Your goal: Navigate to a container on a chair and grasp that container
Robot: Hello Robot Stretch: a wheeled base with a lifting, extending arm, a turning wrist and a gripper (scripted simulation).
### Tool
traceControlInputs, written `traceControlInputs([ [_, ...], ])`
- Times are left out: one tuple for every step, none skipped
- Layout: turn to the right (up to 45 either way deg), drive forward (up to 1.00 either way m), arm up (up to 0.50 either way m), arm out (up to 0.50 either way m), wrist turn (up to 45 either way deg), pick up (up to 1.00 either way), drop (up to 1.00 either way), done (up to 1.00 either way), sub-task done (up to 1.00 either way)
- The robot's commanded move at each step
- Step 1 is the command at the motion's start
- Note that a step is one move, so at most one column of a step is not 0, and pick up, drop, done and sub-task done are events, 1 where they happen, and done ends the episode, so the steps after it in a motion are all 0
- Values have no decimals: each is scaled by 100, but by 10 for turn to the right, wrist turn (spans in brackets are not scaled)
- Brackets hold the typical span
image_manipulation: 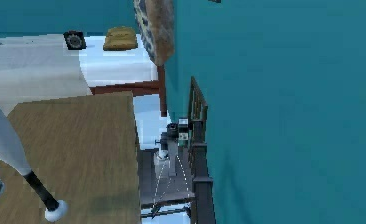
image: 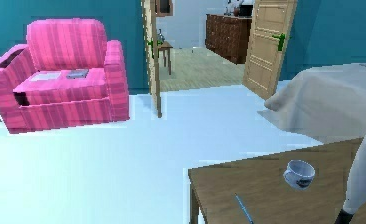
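Largest hazards first. Close along the teal wall on the arm side view's right half: scrape likely on a turn made in place, from the base or the arm swinging into it. Hemmed too by the bed at the forward view's right and the wooden table at its lower right: bump likely on either when swinging toward the pink armchair at upper left. Open pale floor in between, so safer by a wide leftward arc. Could knock the white bat lying on the table at the arm side view's lower left, or jolt the cup standing on that table at the forward view's lower right. Could also end on the wrong item: what is to be grasped presumably one of two flat grey things on the armchair's seat, too small to tell which, and flat enough to be awkward to lift.

Supplied by the forward view: the armchair and its load, well apart from the robot, plus an open door at upper right of middle with another room beyond. Supplied by the arm side view: the wall, a tan pillow and a small dark clock-like thing on the bed at upper left, the dark arm rising from the bottom edge, and the gripper left of its tip, with a small grey stand at or behind it. Cannot tell how the fingers stand, nor whether anything is held.
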Motion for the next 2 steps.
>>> traceControlInputs([
  [0,0,0,0,450,0,0,0,0],
  [0,0,0,0,450,0,0,0,0],
])
